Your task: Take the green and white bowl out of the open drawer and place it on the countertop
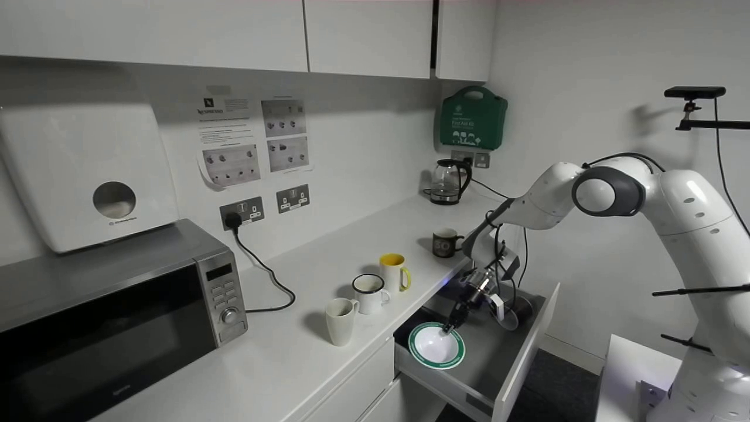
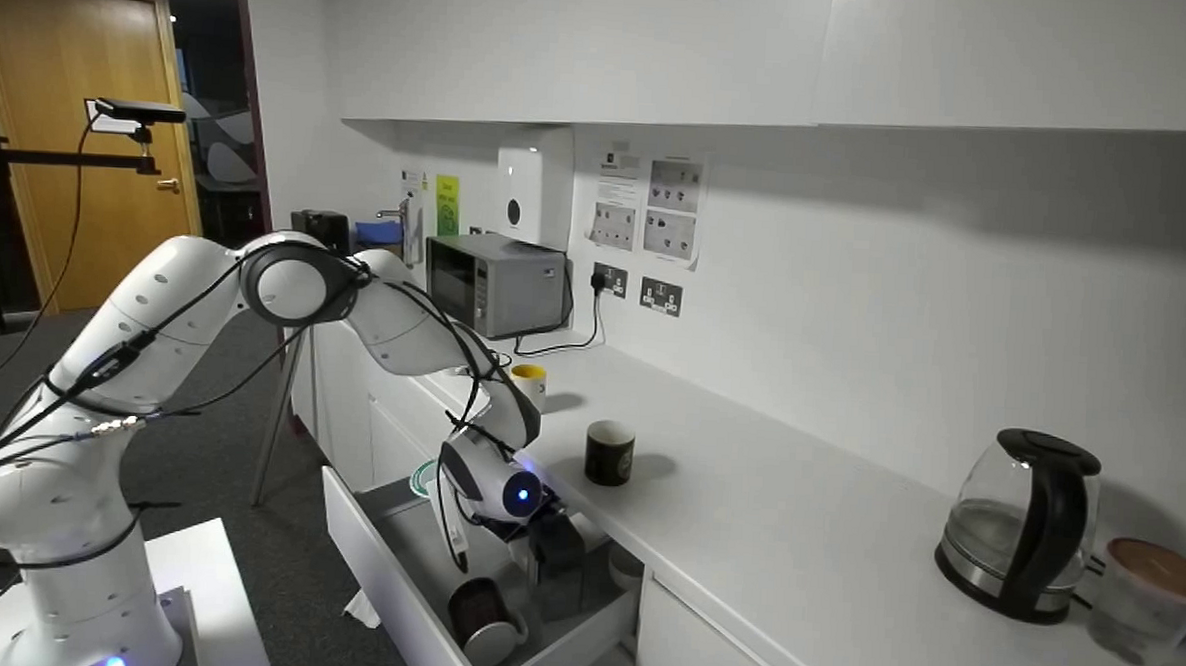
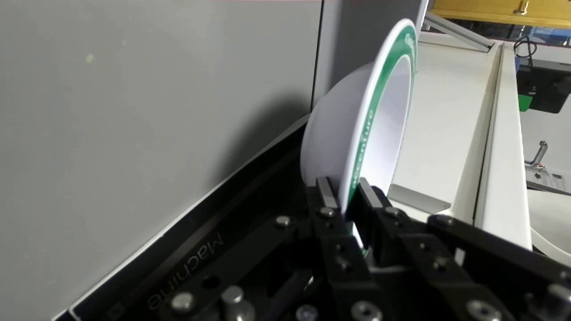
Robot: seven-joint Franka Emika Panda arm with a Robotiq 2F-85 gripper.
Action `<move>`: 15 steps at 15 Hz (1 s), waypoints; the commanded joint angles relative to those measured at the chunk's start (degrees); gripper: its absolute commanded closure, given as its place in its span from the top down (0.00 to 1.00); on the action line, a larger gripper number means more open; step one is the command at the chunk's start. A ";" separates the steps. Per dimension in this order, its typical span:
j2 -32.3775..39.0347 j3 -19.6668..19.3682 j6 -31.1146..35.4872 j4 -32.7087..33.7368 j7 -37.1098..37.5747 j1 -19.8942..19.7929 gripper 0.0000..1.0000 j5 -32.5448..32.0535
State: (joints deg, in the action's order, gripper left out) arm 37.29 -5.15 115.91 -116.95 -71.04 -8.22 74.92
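Bowl (image 1: 435, 343) is pinched by tool (image 3: 348, 194) at rim only; w/ wt. off-centre, it may be twisted loose, or knocked vs. drawer (image 1: 491, 350) if under-lifted.

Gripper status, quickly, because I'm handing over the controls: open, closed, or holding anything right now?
Gripper: closed, holding the green and white bowl by its rim.
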 commanded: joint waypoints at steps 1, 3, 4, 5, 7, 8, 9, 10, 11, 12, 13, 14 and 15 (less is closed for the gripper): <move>-0.75 0.05 -2.56 0.23 -1.08 -1.09 0.04 -1.17; -1.97 -0.14 -2.98 -0.80 -2.04 -1.42 0.04 -1.04; -2.39 -0.26 -3.22 -1.10 -2.44 -1.49 0.04 -1.04; -2.67 -0.41 -3.54 -1.24 -2.67 -1.53 0.04 -1.15; -2.90 -0.70 -3.89 -1.31 -2.82 -1.65 0.04 -1.34; -2.91 -0.81 -4.25 -1.29 -2.71 -1.83 0.04 -1.52; -2.93 -0.87 -4.39 -1.33 -2.64 -1.96 0.04 -1.62; -2.96 -0.95 -4.58 -1.36 -2.52 -2.06 0.04 -1.76; -3.03 -1.08 -4.80 -1.43 -2.50 -2.12 0.04 -1.94; -3.12 -1.22 -5.04 -1.50 -2.44 -2.16 0.04 -2.13; -3.22 -1.34 -5.26 -1.59 -2.34 -2.17 0.04 -2.35; -3.36 -1.46 -5.47 -1.72 -2.26 -2.17 0.04 -2.66; -3.58 -1.58 -5.56 -1.95 -2.10 -2.14 0.04 -2.97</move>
State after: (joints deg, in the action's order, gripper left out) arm 36.55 -6.48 112.85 -116.96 -72.89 -9.22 73.62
